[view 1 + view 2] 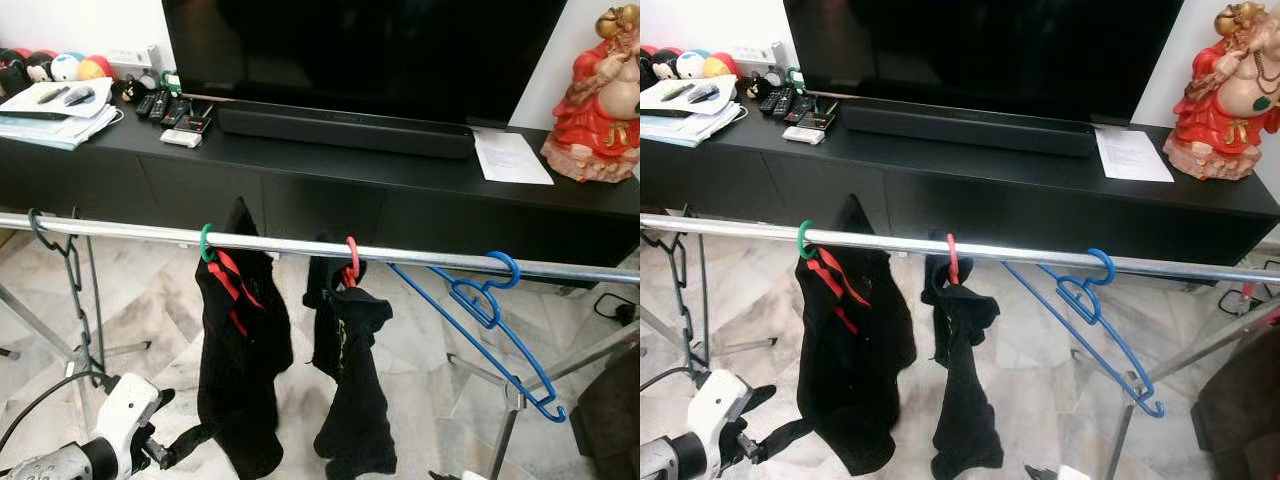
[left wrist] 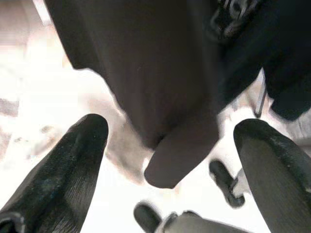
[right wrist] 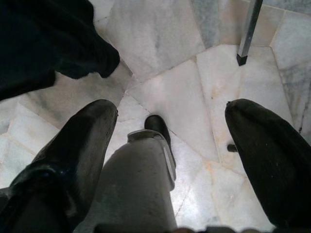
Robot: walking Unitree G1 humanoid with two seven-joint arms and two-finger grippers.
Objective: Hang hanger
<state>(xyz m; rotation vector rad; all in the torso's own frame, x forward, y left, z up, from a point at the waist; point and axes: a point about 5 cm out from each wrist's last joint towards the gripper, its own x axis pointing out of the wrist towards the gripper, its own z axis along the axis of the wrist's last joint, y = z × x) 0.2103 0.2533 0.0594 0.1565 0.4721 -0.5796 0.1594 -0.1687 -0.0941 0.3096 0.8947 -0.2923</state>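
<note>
So the biggest thing here is the black TV console (image 1: 330,190) across the back with the TV (image 1: 360,50) on it, a soundbar (image 1: 345,130), papers (image 1: 510,157), remotes and a red figurine (image 1: 600,95) off on the right. In front of that runs the silver drying rail (image 1: 120,230), its long axis going straight across from the robot's left to its right, standing on a marble floor (image 1: 150,300).

On the rail: a dark hook hanger (image 1: 55,245) at the left end, a black garment (image 1: 240,350) on a green hook (image 1: 206,243), another black garment (image 1: 352,380) on a red hook (image 1: 351,260), and the blue hanger (image 1: 485,320) hooked over the rail toward the right, empty and slanting down to the right. To me that looks like the hanger part is already done, since everything is on the rail.

The left gripper (image 2: 170,160) sits low at the bottom left, well below the rail, fingers spread wide with nothing between them. The hem of the green-hook garment dangles just ahead of it. The right gripper (image 3: 170,141) is also wide open and empty, pointing down at the floor near a rack leg (image 3: 248,31).

If another hanger needs handling, everything lies up and forward from both grippers. The left one is nearer the clothed hangers, the right one nearer the blue one.
</note>
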